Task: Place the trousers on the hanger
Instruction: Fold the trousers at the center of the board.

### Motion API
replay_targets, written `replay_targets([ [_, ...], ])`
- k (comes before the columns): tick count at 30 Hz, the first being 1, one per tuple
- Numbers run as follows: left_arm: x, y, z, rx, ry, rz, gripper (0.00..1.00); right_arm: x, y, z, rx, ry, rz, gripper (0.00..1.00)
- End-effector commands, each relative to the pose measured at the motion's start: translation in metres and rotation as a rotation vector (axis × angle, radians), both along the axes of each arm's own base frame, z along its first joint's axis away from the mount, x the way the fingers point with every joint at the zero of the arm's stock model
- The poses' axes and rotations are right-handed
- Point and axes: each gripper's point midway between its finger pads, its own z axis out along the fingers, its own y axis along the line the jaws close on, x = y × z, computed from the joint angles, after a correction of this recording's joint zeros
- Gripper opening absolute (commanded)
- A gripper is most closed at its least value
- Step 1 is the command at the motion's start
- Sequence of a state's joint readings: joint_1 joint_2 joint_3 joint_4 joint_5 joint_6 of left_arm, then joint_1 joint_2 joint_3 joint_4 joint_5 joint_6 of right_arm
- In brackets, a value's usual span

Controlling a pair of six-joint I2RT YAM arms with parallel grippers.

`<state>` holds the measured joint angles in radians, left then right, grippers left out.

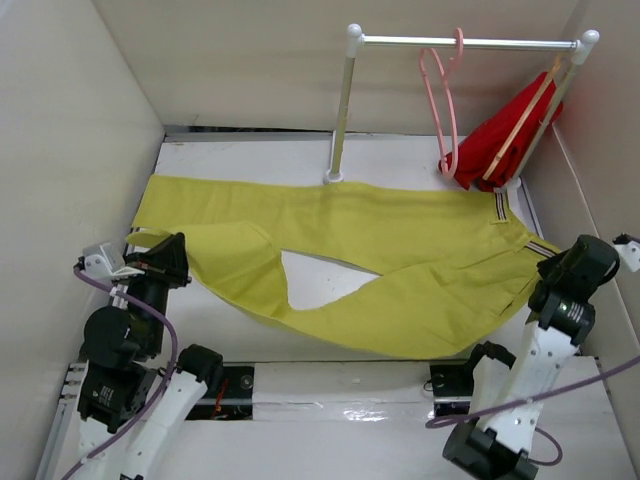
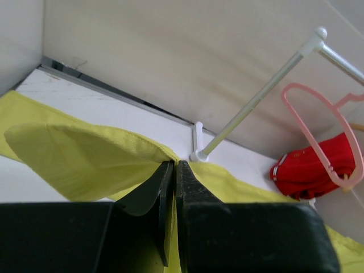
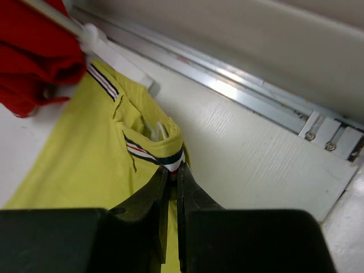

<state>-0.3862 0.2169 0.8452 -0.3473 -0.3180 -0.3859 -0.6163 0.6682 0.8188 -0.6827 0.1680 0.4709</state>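
Note:
The mustard-yellow trousers (image 1: 400, 250) lie spread across the white table, legs to the left, striped waistband (image 1: 498, 210) at the right. My left gripper (image 1: 168, 262) is shut on a leg's cloth near its hem; the pinched cloth (image 2: 85, 159) bulges left of the jaws in the left wrist view. My right gripper (image 1: 565, 262) is shut on the striped waistband (image 3: 170, 160) at the right end. The pink hanger (image 1: 440, 95) hangs by its hook on the metal rail (image 1: 470, 43) at the back, and it also shows in the left wrist view (image 2: 324, 131).
A red garment (image 1: 500, 140) on a tan wooden hanger hangs at the rail's right end. The rail's white post (image 1: 340, 110) stands just behind the trousers. Beige walls close in left, back and right. A metal track (image 3: 250, 96) runs along the right edge.

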Motion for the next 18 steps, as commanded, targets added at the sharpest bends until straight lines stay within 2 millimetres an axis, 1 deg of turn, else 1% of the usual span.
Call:
replay_targets([
  [1,-0.006,0.019,0.044,-0.056,-0.089,0.093,0.00,-0.035,0.004,0.030,-0.103,0.018,-0.061,0.00],
  [2,-0.011,0.023,0.056,-0.070,-0.107,0.100,0.00,-0.039,0.007,0.036,-0.123,0.025,-0.052,0.00],
  [3,-0.013,0.031,0.061,-0.084,-0.108,0.136,0.00,-0.044,0.009,0.050,-0.148,0.010,-0.053,0.00],
  [4,-0.012,0.032,0.064,-0.094,-0.098,0.145,0.00,-0.052,0.010,0.053,-0.167,0.030,-0.068,0.00],
  [5,-0.019,0.038,0.076,-0.112,-0.120,0.163,0.00,-0.058,0.011,0.062,-0.199,0.032,-0.067,0.00],
  [6,-0.019,0.042,0.079,-0.119,-0.119,0.183,0.00,-0.060,0.015,0.069,-0.220,0.031,-0.050,0.00],
  [7,-0.020,0.046,0.080,-0.123,-0.114,0.200,0.00,-0.066,0.016,0.082,-0.249,0.019,-0.058,0.00],
  [8,-0.021,0.048,0.083,-0.129,-0.112,0.209,0.00,-0.073,0.012,0.090,-0.285,0.024,-0.084,0.00],
  [9,-0.020,0.050,0.080,-0.128,-0.099,0.227,0.00,-0.077,0.015,0.096,-0.297,-0.005,-0.083,0.00],
  [10,-0.015,0.049,0.075,-0.118,-0.076,0.232,0.00,-0.067,0.019,0.105,-0.319,-0.055,-0.034,0.00],
  [11,-0.006,0.046,0.061,-0.105,-0.041,0.242,0.00,-0.065,0.019,0.108,-0.353,-0.050,-0.007,0.00],
  [12,0.000,0.047,0.050,-0.099,-0.012,0.267,0.00,-0.060,0.019,0.107,-0.357,-0.047,0.008,0.00],
  [13,0.016,0.040,0.028,-0.086,0.049,0.275,0.00,-0.054,0.014,0.101,-0.362,-0.023,-0.002,0.00],
  [14,0.024,0.035,0.016,-0.085,0.080,0.276,0.00,-0.047,0.011,0.095,-0.359,0.005,0.002,0.00],
  [15,0.032,0.035,0.004,-0.090,0.113,0.304,0.00,-0.034,0.004,0.082,-0.341,0.070,0.003,0.00],
  [16,0.046,0.030,-0.012,-0.073,0.171,0.321,0.00,-0.028,0.001,0.074,-0.332,0.105,0.004,0.00],
  [17,0.054,0.030,-0.023,-0.061,0.210,0.341,0.00,-0.020,-0.002,0.072,-0.326,0.118,0.006,0.00],
  [18,0.060,0.038,-0.027,-0.063,0.236,0.396,0.00,-0.013,-0.003,0.071,-0.323,0.124,0.012,0.00],
])
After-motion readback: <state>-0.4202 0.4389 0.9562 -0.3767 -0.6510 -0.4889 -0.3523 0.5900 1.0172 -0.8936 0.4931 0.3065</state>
